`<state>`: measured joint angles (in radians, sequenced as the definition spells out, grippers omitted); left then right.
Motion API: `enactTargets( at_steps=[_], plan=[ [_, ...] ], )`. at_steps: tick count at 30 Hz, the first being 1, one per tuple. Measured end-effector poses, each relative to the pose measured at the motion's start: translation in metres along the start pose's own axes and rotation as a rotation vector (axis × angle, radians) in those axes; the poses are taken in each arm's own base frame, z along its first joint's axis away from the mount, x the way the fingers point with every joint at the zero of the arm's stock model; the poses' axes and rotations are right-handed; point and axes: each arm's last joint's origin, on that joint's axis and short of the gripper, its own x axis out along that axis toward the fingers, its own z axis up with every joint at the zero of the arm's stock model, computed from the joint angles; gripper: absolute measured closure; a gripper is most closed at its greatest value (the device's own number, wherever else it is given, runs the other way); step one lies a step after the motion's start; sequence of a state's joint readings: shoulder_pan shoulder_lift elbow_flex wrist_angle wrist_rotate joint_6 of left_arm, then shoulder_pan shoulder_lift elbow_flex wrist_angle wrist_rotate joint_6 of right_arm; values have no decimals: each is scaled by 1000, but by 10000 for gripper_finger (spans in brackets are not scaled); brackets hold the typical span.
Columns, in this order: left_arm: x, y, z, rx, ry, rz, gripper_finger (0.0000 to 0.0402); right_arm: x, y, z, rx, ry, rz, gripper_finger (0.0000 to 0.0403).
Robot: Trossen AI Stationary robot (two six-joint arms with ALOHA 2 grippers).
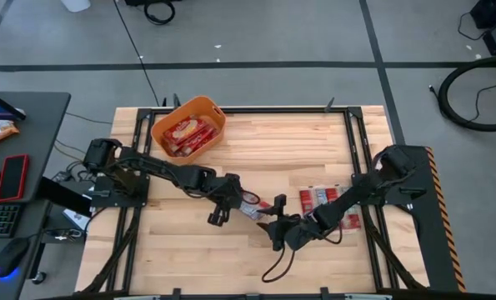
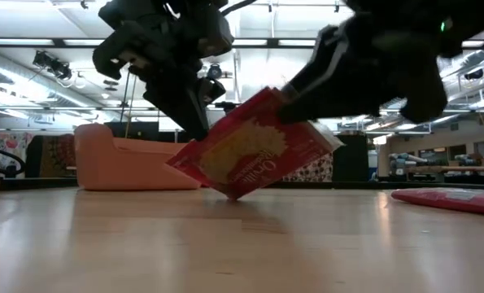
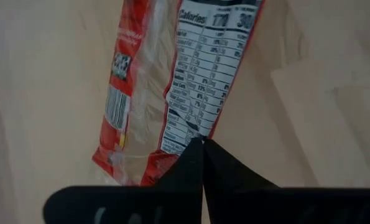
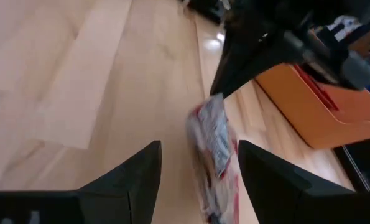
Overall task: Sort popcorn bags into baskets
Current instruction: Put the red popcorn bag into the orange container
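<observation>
One red popcorn bag (image 1: 254,203) is tilted near the table's middle, its lower corner (image 2: 233,195) on the wood. My left gripper (image 1: 239,201) is shut on it. My right gripper (image 1: 275,220) is open just to the right of it. In the right wrist view its fingers stand on either side of the bag (image 4: 213,140), and I cannot tell whether they touch it. More packets (image 1: 318,198) lie flat on the table's right side. The orange basket (image 1: 202,104) stands at the far left with several packets (image 1: 187,133) inside. My left gripper (image 3: 202,142) pinches the bag between its two shut fingers at one long edge (image 3: 194,132), beside the nutrition print. The fingers come down on it from above and from the left (image 2: 194,129). The bag hangs tilted below them, with its lower corner on the table.
The basket (image 2: 111,159) lies behind and left of the held bag. A flat packet (image 2: 453,199) lies at the right. A dark cable (image 1: 277,265) trails near the right gripper. Beyond the table's left edge, a desk holds a red phone-like slab (image 1: 12,177), a keyboard and a mouse.
</observation>
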<state>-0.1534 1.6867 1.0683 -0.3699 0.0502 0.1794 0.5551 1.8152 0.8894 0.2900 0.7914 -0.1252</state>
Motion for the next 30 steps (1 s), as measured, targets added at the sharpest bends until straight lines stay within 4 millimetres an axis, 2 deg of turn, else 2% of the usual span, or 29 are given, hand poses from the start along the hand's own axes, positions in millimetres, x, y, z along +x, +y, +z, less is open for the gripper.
enactTargets(
  at_steps=[3, 6, 12, 17, 22, 25, 30],
  plan=[
    [-1, 0, 2, -11, -8, -11, 401, 8, 5, -8, -22, 22, -30, 189],
    [-1, 0, 2, 4, -17, -15, 401, 15, 5, -13, -22, 44, -54, 210],
    [-1, 0, 3, 18, -27, -13, 381, 20, -3, -14, 41, 54, -57, 300],
    [-1, 1, 6, 13, -44, 14, 333, 23, -8, -13, 91, 60, -43, 375],
    [-1, 0, 10, -2, -83, 27, 264, 27, -12, -14, 198, 59, -49, 378],
    [-1, -3, 12, 29, -92, 79, 226, 29, -16, -12, 286, 48, -65, 362],
    [-2, -11, 13, 144, -52, 226, 194, 33, -20, -6, 370, 37, -60, 357]
  ],
)
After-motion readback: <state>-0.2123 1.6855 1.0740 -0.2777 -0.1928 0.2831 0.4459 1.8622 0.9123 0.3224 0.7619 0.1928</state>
